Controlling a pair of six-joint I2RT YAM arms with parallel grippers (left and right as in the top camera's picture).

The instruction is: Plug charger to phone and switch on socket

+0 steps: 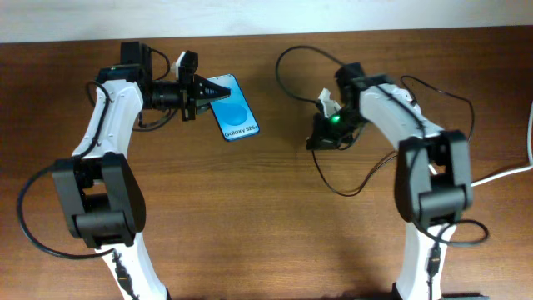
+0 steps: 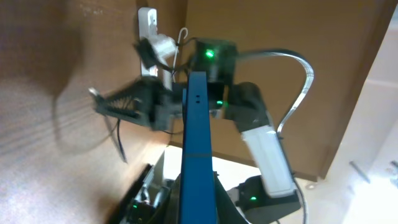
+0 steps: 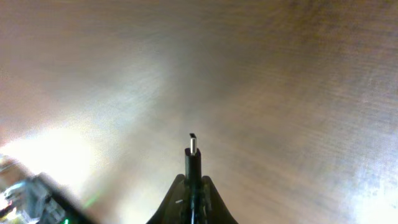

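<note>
the left gripper [image 1: 202, 93] is pinching the phone [image 1: 234, 110] by 1 end, its 2 fingers pressing on either side of it. from overhead the phone is showing its blue screen upward and sitting at a slant toward the far left of the table [image 1: 266, 242]. in the left wrist view it is appearing edge-on, as a narrow blue slab running away from the camera. whether it is resting on the wood or hanging just above it, i cannot tell.

the right gripper [image 3: 193, 183] is clamping the charger [image 3: 193, 160] between its jaws. the black plug is sticking out past the fingertips, and its small metal tip is pointing ahead over bare wood. overhead, the thin black cable [image 1: 348, 191] is looping around the right arm, and the plug end is sitting well apart from the phone, to its right. a thick white cord [image 1: 502, 174] is running in from the table's right edge.
</note>
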